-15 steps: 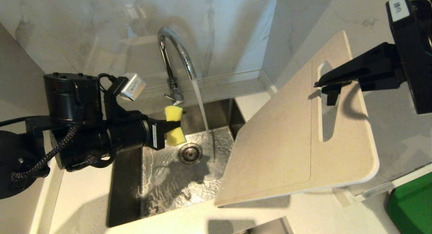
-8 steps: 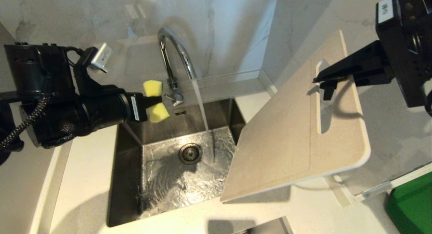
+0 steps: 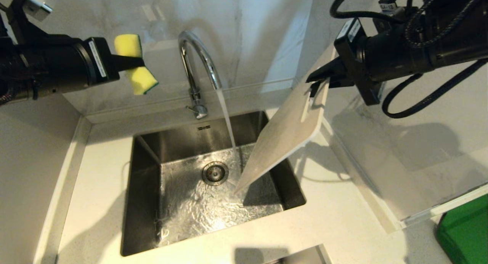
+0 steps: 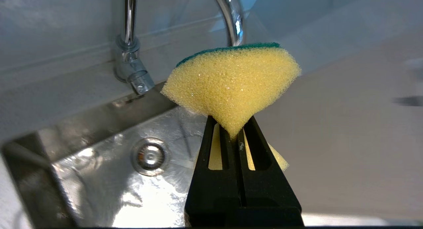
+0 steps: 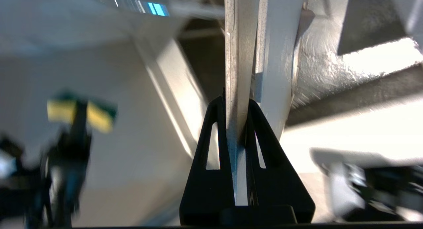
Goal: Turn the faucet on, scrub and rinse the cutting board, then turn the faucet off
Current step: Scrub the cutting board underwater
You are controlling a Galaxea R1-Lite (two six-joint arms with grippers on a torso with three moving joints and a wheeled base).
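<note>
The chrome faucet (image 3: 198,66) stands behind the sink with water (image 3: 227,121) running from its spout into the basin. My right gripper (image 3: 316,80) is shut on the upper edge of the cream cutting board (image 3: 282,136), which hangs steeply tilted, its lower corner down inside the sink. In the right wrist view the board (image 5: 239,57) runs edge-on between the jaws of the gripper (image 5: 237,105). My left gripper (image 3: 135,62) is high at the left, away from the board, shut on a yellow-and-green sponge (image 3: 134,64). The sponge (image 4: 231,83) bulges out of the gripper (image 4: 233,126).
The steel sink (image 3: 148,218) has a round drain (image 3: 214,173) and a wet floor. White counter (image 3: 343,218) surrounds it, with marble walls behind and to the right. A green object (image 3: 465,233) sits at the lower right corner.
The right gripper swung left and turned the tilted board more edge-on and lower, its corner now in the sink. The left gripper rose and drew back left with the sponge.
</note>
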